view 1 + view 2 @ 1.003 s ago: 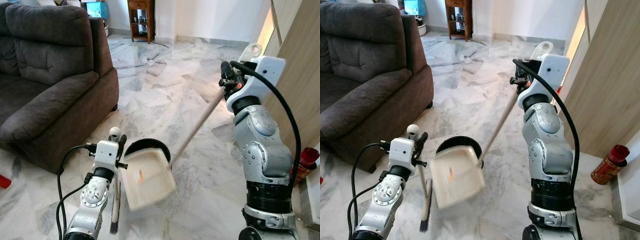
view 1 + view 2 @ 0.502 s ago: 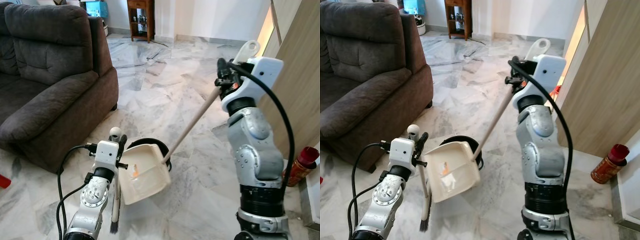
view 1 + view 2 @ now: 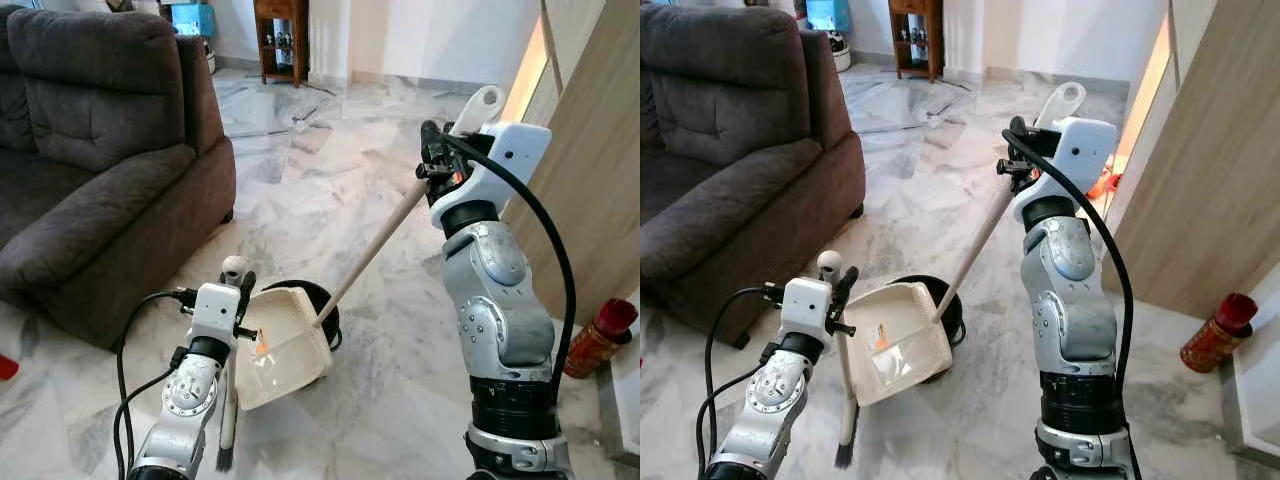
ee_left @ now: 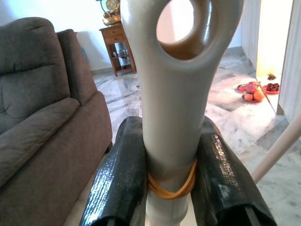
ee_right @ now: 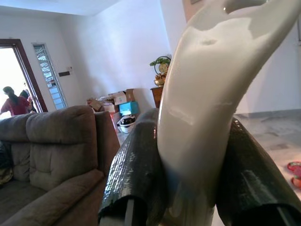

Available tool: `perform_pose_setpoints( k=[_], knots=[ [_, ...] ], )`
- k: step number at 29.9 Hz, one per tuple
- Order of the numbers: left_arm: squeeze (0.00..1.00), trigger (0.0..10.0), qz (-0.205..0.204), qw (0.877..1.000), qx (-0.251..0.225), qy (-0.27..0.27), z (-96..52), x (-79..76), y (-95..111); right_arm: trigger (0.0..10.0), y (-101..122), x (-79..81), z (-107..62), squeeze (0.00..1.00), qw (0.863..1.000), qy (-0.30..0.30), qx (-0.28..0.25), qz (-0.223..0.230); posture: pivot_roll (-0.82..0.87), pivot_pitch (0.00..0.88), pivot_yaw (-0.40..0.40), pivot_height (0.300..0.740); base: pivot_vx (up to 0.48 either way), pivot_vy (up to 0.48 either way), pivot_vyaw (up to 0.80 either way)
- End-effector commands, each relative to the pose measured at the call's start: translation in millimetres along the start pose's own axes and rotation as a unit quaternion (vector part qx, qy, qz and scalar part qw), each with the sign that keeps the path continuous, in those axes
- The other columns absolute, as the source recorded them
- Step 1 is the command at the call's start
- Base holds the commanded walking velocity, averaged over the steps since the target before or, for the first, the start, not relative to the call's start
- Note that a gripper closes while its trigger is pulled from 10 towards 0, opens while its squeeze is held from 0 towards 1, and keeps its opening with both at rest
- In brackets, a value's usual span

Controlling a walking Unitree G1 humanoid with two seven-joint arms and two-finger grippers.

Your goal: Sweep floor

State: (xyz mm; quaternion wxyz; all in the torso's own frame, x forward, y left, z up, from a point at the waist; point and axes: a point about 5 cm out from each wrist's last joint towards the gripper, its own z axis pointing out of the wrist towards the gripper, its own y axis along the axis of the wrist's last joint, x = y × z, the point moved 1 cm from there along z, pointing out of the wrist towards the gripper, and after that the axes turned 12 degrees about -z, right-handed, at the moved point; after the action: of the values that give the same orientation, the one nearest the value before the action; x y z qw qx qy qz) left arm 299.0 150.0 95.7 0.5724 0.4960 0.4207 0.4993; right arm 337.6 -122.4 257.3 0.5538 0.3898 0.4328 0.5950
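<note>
A dark sofa (image 3: 90, 160) stands on my left, the marble floor (image 3: 300, 180) beyond it, and a red can (image 3: 592, 338) sits by the wooden panel on my right. Near the sofa's front corner, the black bin (image 3: 948, 310) lies just behind the dustpan (image 3: 280, 345), which holds an orange scrap. My right pincer (image 3: 432, 160) is clamped on the dustpan's long handle; my left pincer (image 3: 238, 295) grips the brush (image 3: 229, 425). Since a second ago the pan has moved a little to the left.

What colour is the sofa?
Dark grey-brown sofa, clearest in the right eye view.
</note>
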Motion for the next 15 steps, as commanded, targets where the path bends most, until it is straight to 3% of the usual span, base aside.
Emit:
perform_pose_setpoints(
  k=[1, 15],
  knots=[
    [0.00, 10.0, 0.011, 0.999, -0.031, -0.003, 3.1, 0.3, 12.2, 10.0, 12.9, 4.4, 1.2, 0.00, 0.999, 0.004, -0.033, 0.013, 0.10, 0.000, 0.040, 0.740, 0.277, 0.000, 0.00],
    [0.00, 10.0, 0.011, 0.999, -0.033, -0.003, 3.2, 0.3, 12.8, 10.0, 14.1, 5.8, 1.5, 0.00, 0.999, 0.007, -0.039, 0.018, 0.10, 0.000, 0.041, 0.740, 0.287, 0.000, 0.00]
  ],
)
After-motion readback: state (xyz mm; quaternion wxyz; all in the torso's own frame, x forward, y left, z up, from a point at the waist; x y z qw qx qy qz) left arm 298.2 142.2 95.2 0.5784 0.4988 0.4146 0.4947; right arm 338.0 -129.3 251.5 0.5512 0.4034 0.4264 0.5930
